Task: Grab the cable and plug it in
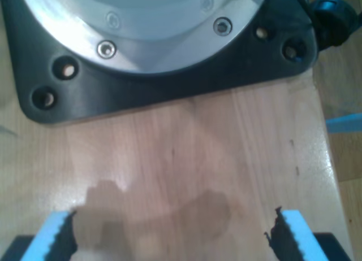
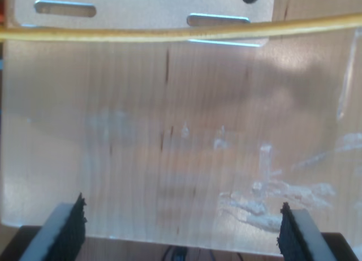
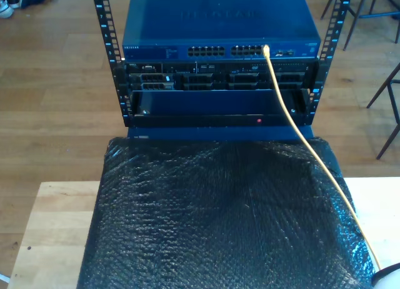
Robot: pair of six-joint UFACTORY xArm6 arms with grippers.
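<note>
Task status: judged essentially complete. In the exterior view the yellow network cable (image 3: pixel 294 117) runs from the lower corner on the exterior view's right, up across the black bubble-wrap sheet (image 3: pixel 212 220), and ends at a port in the row on the front of the blue network switch (image 3: pixel 219 26), which sits at the top of the equipment rack (image 3: pixel 109 57). The cable end sits at the port, towards the exterior view's right of the row; the plug itself is too small to inspect, so full seating cannot be confirmed.

My first gripper (image 1: pixel 169 238) hangs over a bare wooden surface (image 1: pixel 186 153), close to a black mounting plate (image 1: pixel 169 86) carrying a bolted metal flange (image 1: pixel 164 46). Its jaws stand wide apart with nothing between them.

My second gripper (image 2: pixel 181 233) is over a translucent plastic sheet (image 2: pixel 169 159) lying on wood. Its jaws are likewise spread and empty. The yellow cable (image 2: pixel 181 32) crosses well beyond the fingertips, near a slotted pale bracket (image 2: pixel 141 7), and is not touched by the jaws.

Outstanding: nothing is held by either gripper, and the cable appears to be in its port. The only item left, in my judgement, is verifying that the plug has latched, which these pictures cannot settle.
</note>
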